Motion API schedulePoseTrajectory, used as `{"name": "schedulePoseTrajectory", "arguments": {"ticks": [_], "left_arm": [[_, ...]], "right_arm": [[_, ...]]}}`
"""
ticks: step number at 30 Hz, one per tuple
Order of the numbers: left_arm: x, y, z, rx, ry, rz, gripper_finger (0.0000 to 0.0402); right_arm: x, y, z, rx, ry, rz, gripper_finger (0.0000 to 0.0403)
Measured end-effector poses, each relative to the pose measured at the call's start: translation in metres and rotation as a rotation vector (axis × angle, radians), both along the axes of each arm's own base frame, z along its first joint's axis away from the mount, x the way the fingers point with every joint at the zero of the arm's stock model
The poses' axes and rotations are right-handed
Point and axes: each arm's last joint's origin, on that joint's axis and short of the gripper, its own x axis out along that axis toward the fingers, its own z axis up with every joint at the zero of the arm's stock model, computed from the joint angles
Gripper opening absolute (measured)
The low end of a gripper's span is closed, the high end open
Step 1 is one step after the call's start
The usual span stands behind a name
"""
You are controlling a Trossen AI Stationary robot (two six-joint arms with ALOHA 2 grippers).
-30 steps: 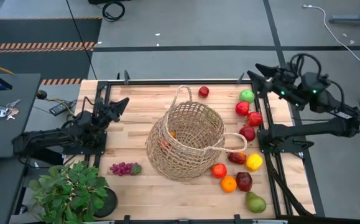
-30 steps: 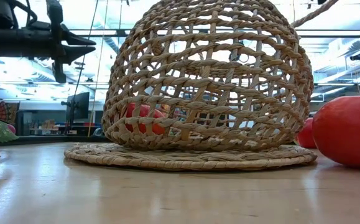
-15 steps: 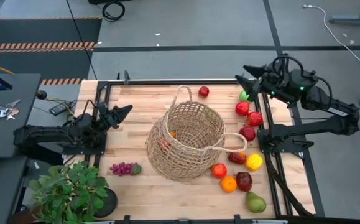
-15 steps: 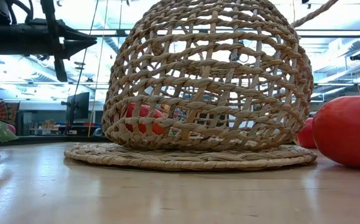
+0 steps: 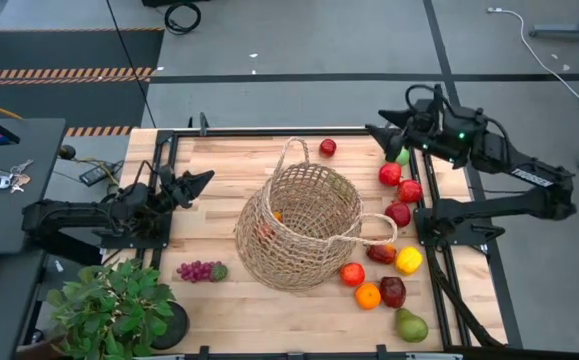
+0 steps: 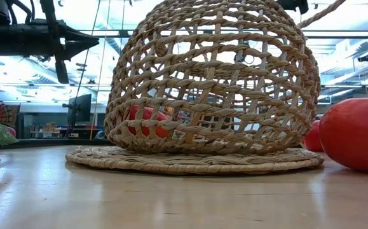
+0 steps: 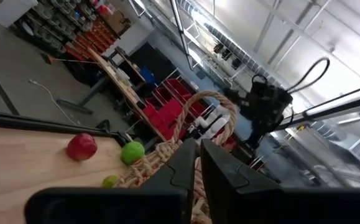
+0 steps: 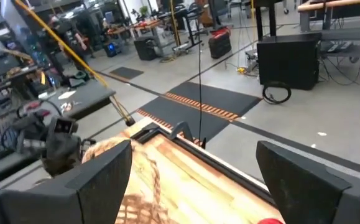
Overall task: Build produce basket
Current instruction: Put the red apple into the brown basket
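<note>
The tan straw basket [image 5: 299, 228] stands upright mid-table, its handles toward the far and right sides. An orange and a red piece [image 6: 147, 121] show through its weave. The other produce lies on the table: a row of red, yellow, orange and green pieces [image 5: 399, 213] along the right side, a red apple [image 5: 327, 147] at the far edge, and purple grapes [image 5: 199, 270] at the near left. My left gripper [image 5: 201, 180] hangs shut above the table's left side, pointing at the basket. My right gripper [image 5: 377, 130] hangs open high over the far right corner, above a green apple [image 5: 402, 156].
A potted green plant [image 5: 119, 310] stands at the near left corner. Black frame rails run along the table's left and right sides by the arm bases. Bare wood [image 5: 239, 160] lies between my left gripper and the basket, and along the near edge.
My right gripper has gone toward the table's left along the far edge, staying open, and now covers part of the green apple. My left gripper has swung a little toward the near edge. The basket and produce have kept still.
</note>
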Motion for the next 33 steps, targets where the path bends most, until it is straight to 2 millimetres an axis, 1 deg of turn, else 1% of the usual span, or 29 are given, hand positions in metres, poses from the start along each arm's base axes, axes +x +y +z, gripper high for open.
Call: {"name": "schedulePoseTrajectory", "arguments": {"ticks": [3,5,9,16,20,25,27,30,33], "left_arm": [[0.002,0.000,-0.006,0.092,0.120,0.027,0.0030],[0.003,0.000,-0.011,0.141,0.204,0.037,0.0027],[0.004,0.000,-0.022,0.139,0.327,0.029,0.0026],[0.002,0.000,-0.046,0.119,0.581,0.007,0.0035],[0.002,0.000,-0.047,0.118,0.595,0.004,0.0033],[0.002,0.000,-0.046,0.118,0.582,0.006,0.0028],[0.002,0.000,-0.046,0.119,0.573,0.008,0.0030],[0.002,0.000,-0.046,0.119,0.572,0.008,0.0035],[0.002,0.000,-0.045,0.119,0.569,0.008,0.0038]], "right_arm": [[-0.001,-0.010,0.010,-0.005,0.000,-0.042,0.0348],[-0.002,-0.019,0.014,-0.010,0.038,-0.090,0.0348],[-0.005,-0.036,0.017,0.025,0.157,-0.164,0.0348],[-0.001,-0.070,-0.015,0.204,0.402,-0.208,0.0348],[-0.003,-0.087,-0.033,0.350,0.498,-0.226,0.0348],[-0.002,-0.103,-0.052,0.486,0.612,-0.212,0.0348],[0.001,-0.109,-0.058,0.509,0.645,-0.215,0.0348],[0.003,-0.119,-0.066,0.497,0.710,-0.193,0.0348],[0.004,-0.125,-0.076,0.543,0.780,-0.184,0.0353]]}}
